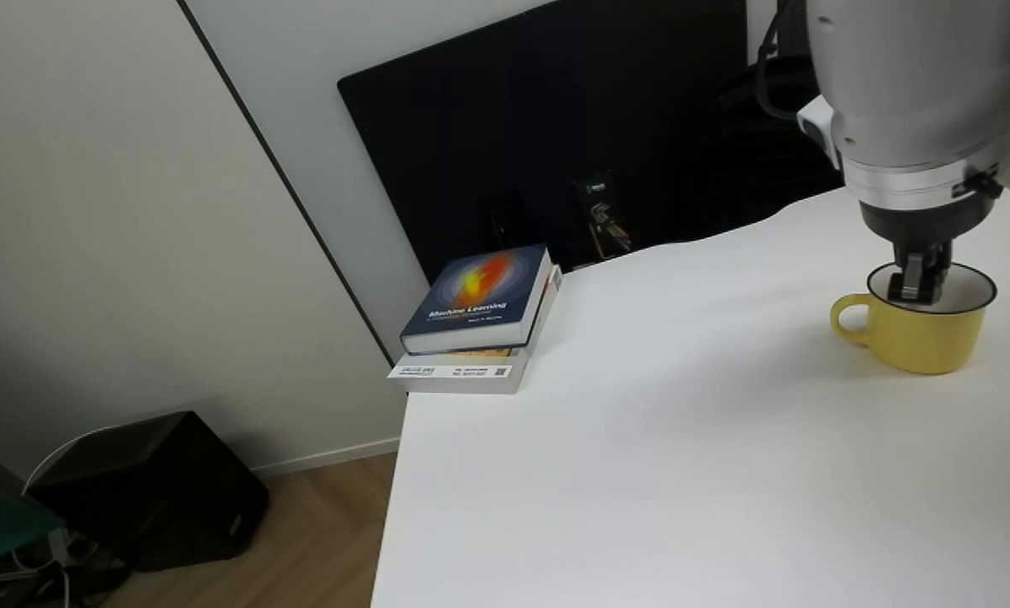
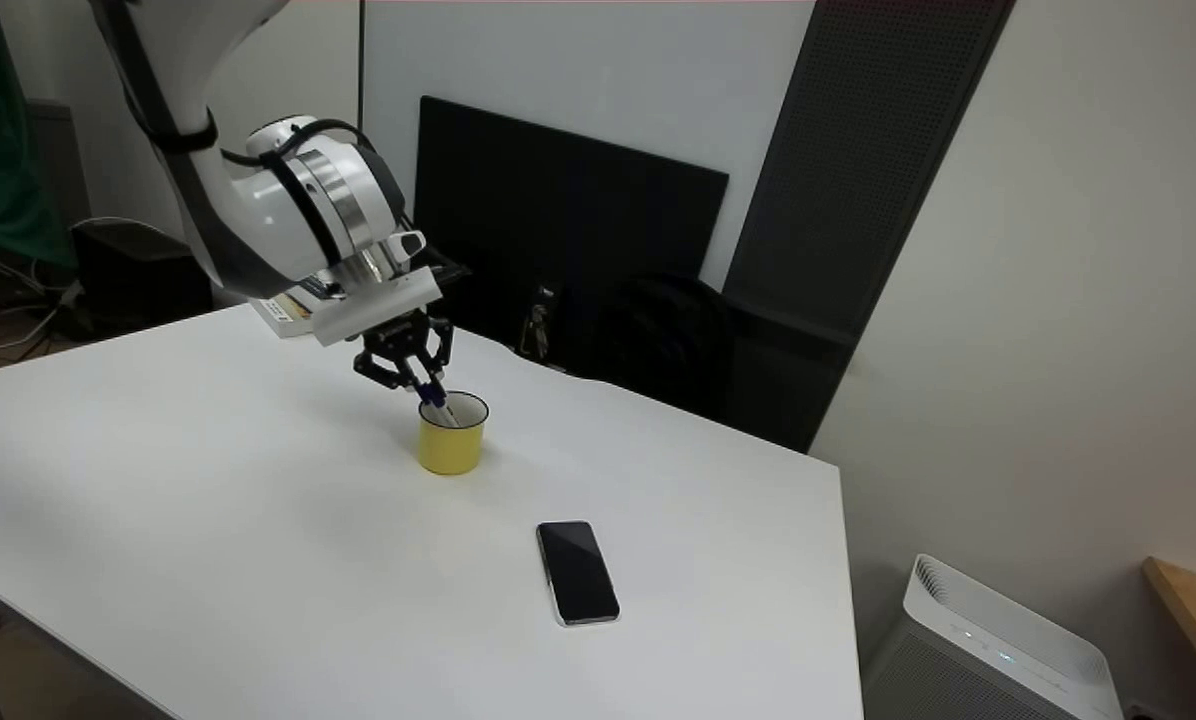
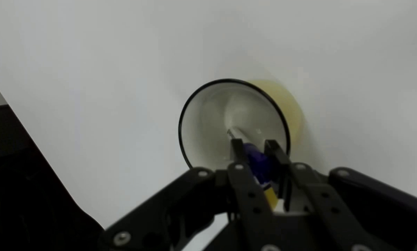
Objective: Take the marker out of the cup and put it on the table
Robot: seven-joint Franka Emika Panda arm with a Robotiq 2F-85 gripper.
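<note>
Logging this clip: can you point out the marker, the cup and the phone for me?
Marker [image 3: 258,164], in the wrist view: on its purple part.
Cup [image 1: 925,344], in an exterior view: on its yellow outer wall.
Phone [image 2: 578,572], in an exterior view: on its dark screen.

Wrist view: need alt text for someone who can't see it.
The gripper straddles a blue-and-white marker that slants into a yellow, dark-rimmed cup; whether it is clamped is hard to tell. Around the cup is a white table, with a dark area past its edge at lower left.
</note>
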